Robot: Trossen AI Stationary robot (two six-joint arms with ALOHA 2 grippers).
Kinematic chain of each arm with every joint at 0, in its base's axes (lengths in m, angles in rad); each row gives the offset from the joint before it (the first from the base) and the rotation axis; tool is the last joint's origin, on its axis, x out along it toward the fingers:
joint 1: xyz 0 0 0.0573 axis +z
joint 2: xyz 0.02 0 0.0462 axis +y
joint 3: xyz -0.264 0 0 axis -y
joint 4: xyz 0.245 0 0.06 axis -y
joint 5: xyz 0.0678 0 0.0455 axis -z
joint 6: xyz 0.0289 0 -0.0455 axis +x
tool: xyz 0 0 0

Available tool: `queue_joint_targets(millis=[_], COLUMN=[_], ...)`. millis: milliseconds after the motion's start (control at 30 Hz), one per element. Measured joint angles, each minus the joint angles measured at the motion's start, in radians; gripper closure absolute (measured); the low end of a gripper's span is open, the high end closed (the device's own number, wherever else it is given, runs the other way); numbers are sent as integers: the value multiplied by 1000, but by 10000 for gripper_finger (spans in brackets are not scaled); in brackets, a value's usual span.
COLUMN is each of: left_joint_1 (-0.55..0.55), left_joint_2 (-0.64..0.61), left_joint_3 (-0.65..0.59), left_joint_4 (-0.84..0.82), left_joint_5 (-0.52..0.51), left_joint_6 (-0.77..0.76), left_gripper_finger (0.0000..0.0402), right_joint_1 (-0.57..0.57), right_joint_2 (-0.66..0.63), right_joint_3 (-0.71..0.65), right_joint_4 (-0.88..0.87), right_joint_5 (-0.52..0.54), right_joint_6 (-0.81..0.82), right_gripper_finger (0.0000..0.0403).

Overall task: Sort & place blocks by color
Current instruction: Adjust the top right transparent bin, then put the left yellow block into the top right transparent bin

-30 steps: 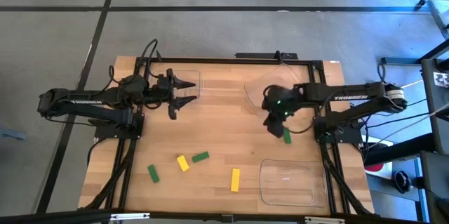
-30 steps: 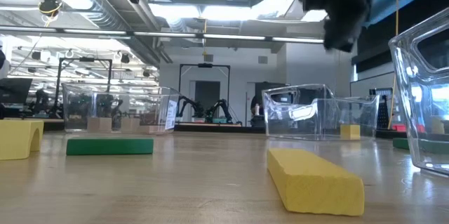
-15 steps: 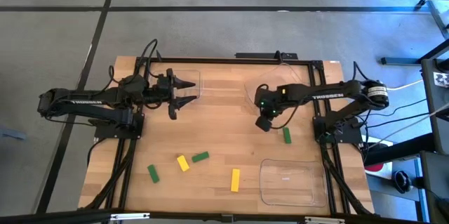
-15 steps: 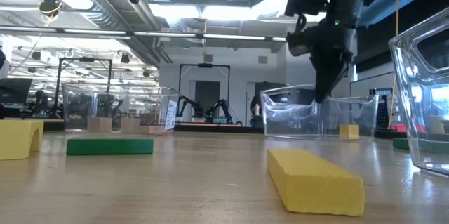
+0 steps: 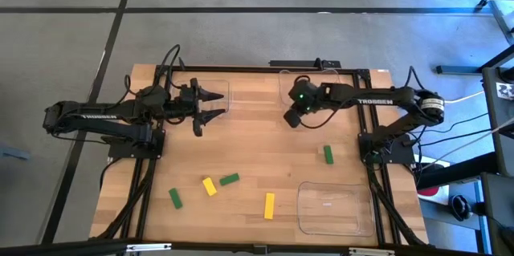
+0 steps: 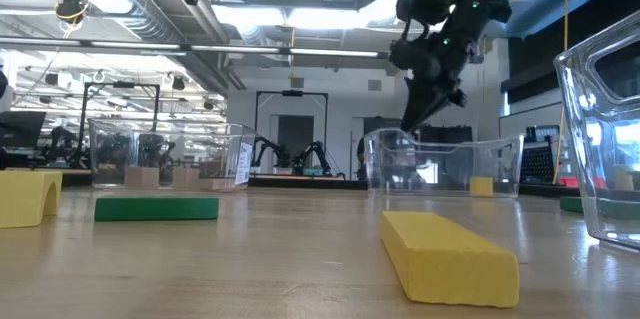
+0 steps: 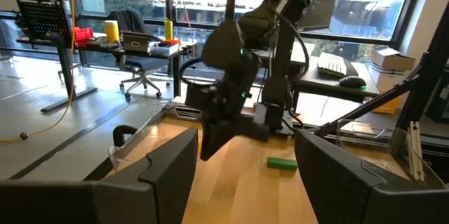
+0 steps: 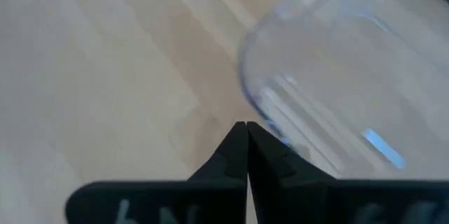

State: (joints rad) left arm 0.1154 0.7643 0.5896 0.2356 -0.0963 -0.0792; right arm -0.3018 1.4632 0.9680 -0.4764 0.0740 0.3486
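You moved the right pincer [image 5: 291, 119] from near the green block [image 5: 328, 154] to the clear back tray, shut, seemingly empty; block stayed unsorted behind it.

The right gripper [image 8: 246, 129], its dark fingers pressed together, points at the wooden table [image 8: 105, 76] beside a clear tray's rim [image 8: 280, 104].

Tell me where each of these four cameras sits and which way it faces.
High: overhead, straight down; both arms, wooden table.
Low: table height, looking level; long yellow wooden block nearest.
Left wrist: past its open fingers toward the right arm.
Right wrist: shut fingers beside clear plastic tray.
Shared: high and left wrist show the green wooden block near the right arm.
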Motion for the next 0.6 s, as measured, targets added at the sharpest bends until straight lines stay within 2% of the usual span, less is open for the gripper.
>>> queue_joint_targets(millis=[167,333,467,600], left_joint_1=[0,0,0,0], left_joint_2=[0,0,0,0], left_joint_3=[0,0,0,0], left_joint_4=[0,0,0,0], left_joint_5=[0,10,11,12], left_joint_6=[0,-1,-31,-49], left_gripper_finger=[172,172,172,172], right_joint_1=[9,86,173,243], right_joint_2=[-147,-354,-497,-574], right_joint_3=[0,0,-54,-168], right_joint_4=[19,35,226,467], right_joint_5=[-143,-155,-128,-67], right_joint_6=[-64,-39,-11,-10], right_gripper_finger=[403,403,403,403])
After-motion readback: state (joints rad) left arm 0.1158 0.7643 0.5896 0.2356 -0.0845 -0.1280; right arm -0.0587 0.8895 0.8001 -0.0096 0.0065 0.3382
